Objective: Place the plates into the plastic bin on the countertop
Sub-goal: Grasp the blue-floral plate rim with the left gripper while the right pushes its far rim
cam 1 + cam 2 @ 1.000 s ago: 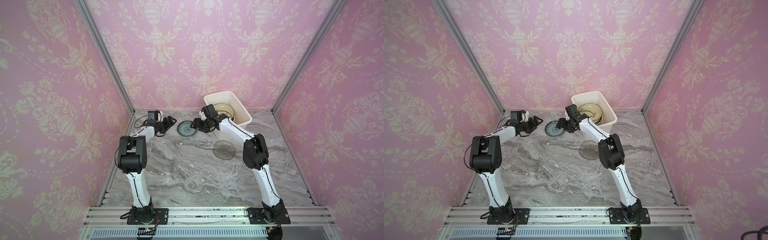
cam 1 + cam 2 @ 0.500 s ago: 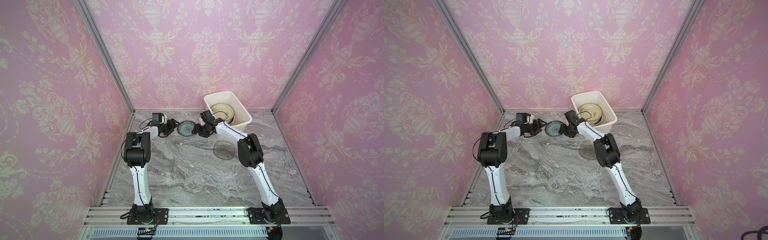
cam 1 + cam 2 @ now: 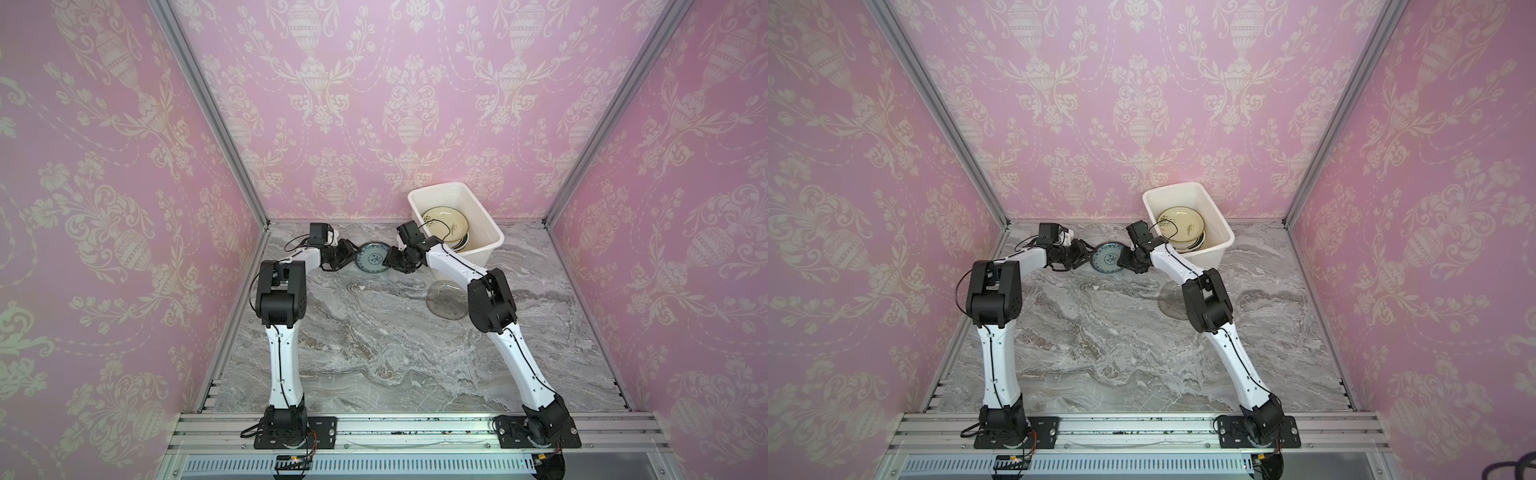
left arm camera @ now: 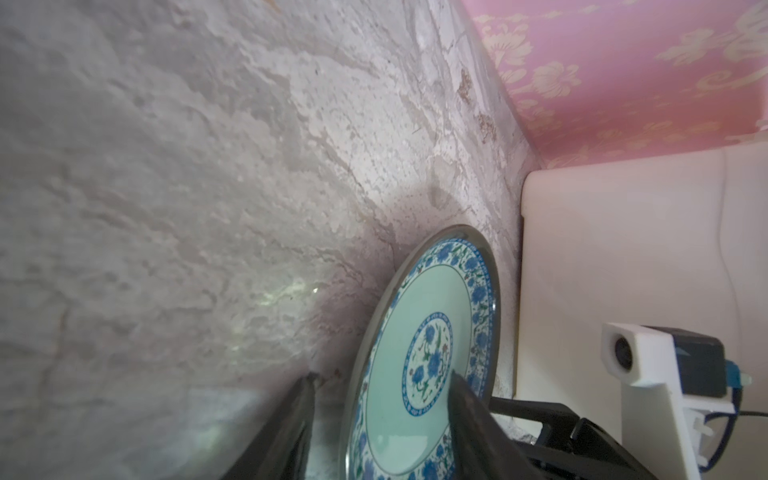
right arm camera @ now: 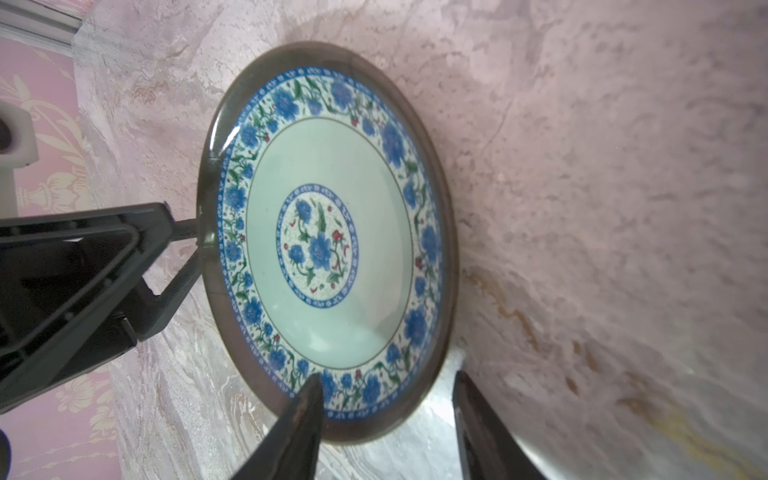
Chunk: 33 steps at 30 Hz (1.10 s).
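Note:
A blue-patterned plate (image 3: pixel 372 258) (image 3: pixel 1109 257) lies on the grey marble countertop (image 3: pixel 374 353) near the back wall. My left gripper (image 3: pixel 353 257) (image 4: pixel 388 415) stands open astride its left rim, one finger over the plate's face (image 4: pixel 415 357) and one outside. On the opposite rim, my right gripper (image 3: pixel 390 262) (image 5: pixel 386 415) is open the same way around the plate (image 5: pixel 328 249). The white plastic bin (image 3: pixel 496 237) (image 3: pixel 1179 187) at the back right holds a cream plate (image 3: pixel 444 222) on top of others. A clear glass plate (image 3: pixel 446 301) lies on the countertop, partly hidden by my right arm.
Pink patterned walls with metal corner posts close in the back and both sides. The bin's wall (image 4: pixel 602 249) stands to the right of the blue-patterned plate. My right arm's elbow (image 3: pixel 492 301) hangs over the glass plate.
Both grippers have moved in from either side onto the blue-patterned plate's rim, and their jaws have narrowed. The plate itself has not moved.

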### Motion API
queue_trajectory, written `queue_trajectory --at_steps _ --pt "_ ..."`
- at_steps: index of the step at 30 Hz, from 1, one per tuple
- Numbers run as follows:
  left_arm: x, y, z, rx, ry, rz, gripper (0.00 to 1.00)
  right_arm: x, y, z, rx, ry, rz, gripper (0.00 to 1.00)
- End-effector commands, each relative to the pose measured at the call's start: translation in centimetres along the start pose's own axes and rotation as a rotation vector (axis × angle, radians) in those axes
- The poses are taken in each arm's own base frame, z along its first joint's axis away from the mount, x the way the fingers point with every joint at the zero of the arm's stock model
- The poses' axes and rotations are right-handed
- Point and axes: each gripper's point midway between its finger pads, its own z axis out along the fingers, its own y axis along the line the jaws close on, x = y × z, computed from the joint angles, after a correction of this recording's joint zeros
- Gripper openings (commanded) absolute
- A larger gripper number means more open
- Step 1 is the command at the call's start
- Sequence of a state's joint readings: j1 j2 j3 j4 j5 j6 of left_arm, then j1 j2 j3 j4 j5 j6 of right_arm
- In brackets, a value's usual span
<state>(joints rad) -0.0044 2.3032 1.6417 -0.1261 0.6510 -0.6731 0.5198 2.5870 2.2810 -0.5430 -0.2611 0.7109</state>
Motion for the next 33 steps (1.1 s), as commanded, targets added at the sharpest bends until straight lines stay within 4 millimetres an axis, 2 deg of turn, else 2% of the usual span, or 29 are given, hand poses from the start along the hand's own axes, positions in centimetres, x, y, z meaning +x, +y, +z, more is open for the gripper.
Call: queue_trajectory --at_steps 1,12,22,33 --pt "1.3 1.4 0.9 -0.052 0.059 0.004 0.50 0.7 -1.2 0.9 0.044 0.030 0.026 0.50" --pt "2.8 3.4 1.2 -0.127 0.119 0.002 0.37 0.5 -2.0 1.3 0.043 0.036 0.054 0.49" --pt "4.3 4.4 0.8 -0.157 0.154 -0.029 0.23 0.2 -2.2 1.3 0.026 0.033 0.070 0.50" --pt "5.8 5.8 -0.9 -0.216 0.183 -0.025 0.08 -0.7 -2.0 1.1 -0.015 0.014 0.097 0.56"
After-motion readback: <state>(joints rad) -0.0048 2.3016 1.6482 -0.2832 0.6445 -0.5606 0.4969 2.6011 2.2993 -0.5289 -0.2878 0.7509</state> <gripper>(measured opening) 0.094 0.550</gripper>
